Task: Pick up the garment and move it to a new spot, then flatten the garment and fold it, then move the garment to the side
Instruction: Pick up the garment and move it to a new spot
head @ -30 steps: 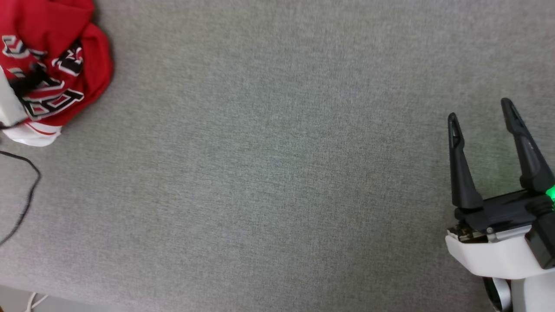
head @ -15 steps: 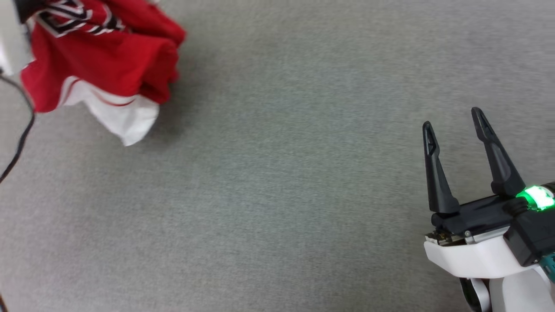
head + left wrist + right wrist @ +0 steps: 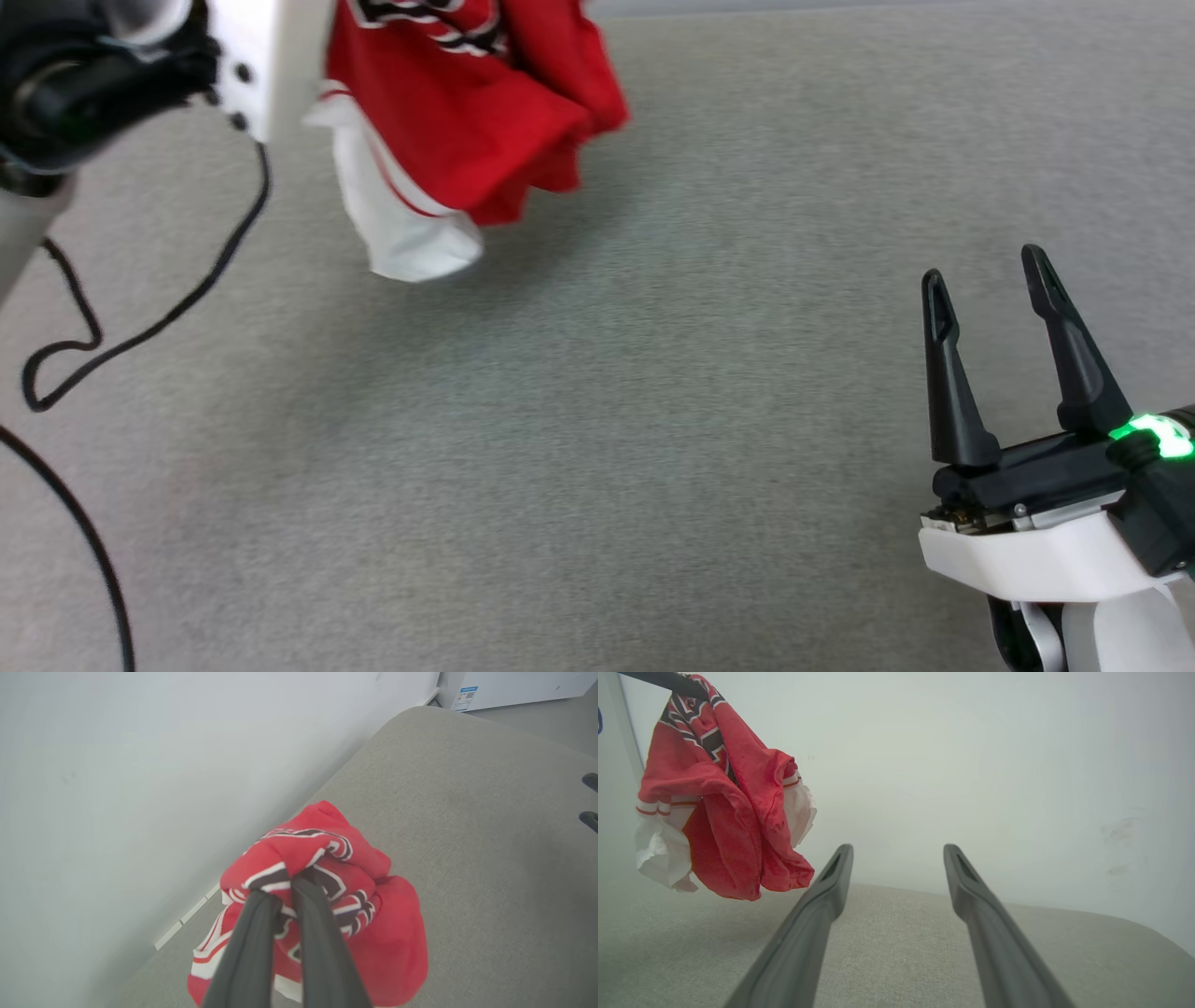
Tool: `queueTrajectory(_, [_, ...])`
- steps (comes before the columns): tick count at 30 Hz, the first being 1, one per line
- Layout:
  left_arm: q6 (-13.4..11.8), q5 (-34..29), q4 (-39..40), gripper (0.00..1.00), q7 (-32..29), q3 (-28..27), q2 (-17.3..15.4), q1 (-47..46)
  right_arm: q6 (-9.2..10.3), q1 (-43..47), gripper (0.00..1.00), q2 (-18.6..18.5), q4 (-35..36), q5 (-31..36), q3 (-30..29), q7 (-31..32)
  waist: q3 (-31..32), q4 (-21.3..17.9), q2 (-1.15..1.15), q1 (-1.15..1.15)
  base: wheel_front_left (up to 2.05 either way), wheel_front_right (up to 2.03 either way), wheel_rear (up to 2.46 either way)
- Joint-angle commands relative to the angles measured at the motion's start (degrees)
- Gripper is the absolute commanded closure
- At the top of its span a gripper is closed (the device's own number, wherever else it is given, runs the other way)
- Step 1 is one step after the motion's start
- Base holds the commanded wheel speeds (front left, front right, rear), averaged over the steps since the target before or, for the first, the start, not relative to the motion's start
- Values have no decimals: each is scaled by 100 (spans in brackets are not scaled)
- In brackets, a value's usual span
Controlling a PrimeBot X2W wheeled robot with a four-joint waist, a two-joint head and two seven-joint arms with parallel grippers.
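Note:
The garment (image 3: pixel 467 112), a red jersey with white sleeves and black white-outlined lettering, hangs bunched above the grey cushion (image 3: pixel 597 420) at the top left of the head view. My left gripper (image 3: pixel 282 889) is shut on a fold of the garment (image 3: pixel 387 942) at the lettering. In the head view the left wrist (image 3: pixel 271 56) shows beside the cloth and the fingers are out of view. In the right wrist view the garment (image 3: pixel 724 835) dangles clear of the surface at the upper left. My right gripper (image 3: pixel 985 271) is open and holds nothing at the lower right, far from the cloth; its fingers (image 3: pixel 822 905) point along the cushion.
A black cable (image 3: pixel 140 336) loops over the cushion at the left. A pale wall (image 3: pixel 140 765) runs close behind the cushion's far edge. A white cabinet (image 3: pixel 514 686) stands on the floor beyond the cushion's rounded end.
The left arm has raised the garment off the cushion and carried it rightwards, so it now hangs free. The head view has shifted. The right gripper stays open.

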State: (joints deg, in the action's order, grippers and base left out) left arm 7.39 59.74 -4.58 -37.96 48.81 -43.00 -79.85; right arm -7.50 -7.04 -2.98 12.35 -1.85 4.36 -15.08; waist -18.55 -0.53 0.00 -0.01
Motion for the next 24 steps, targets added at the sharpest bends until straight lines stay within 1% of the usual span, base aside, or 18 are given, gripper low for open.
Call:
queueTrajectory(1, [1, -36, 102, 100, 49, 118, 109, -141, 2, -1, 0, 17, 2, -93, -12, -14, 28, -332, 0, 1, 0, 0, 0])
queueTrajectory(6, [1, -48, 313, 100, 102, 536, 354, -236, 2, -19, 0, 19, -6, -191, -44, -14, -45, -694, 0, 1, 0, 0, 0])
queueTrajectory(11, [1, -79, 472, 100, 257, 1037, 515, 67, 2, 39, 0, 19, -15, -251, -81, -14, -103, -903, 0, 1, 0, 0, 0])
queueTrajectory(16, [1, -11, 415, 100, 458, 1647, 641, 666, 2, 17, 0, 18, -25, -271, -101, -14, -180, -975, 0, 1, 0, 0, 0])
queueTrajectory(19, [2, 33, 239, 100, 565, 2021, 650, 1103, 2, 19, 0, 18, -45, -268, -87, -14, -232, -979, 0, 1, 0, 0, 0])
queueTrajectory(24, [2, 38, -88, 100, 705, 2357, 736, 1918, 2, 29, 0, 18, -94, -262, -98, -14, -307, -924, 0, 1, 0, 0, 0])
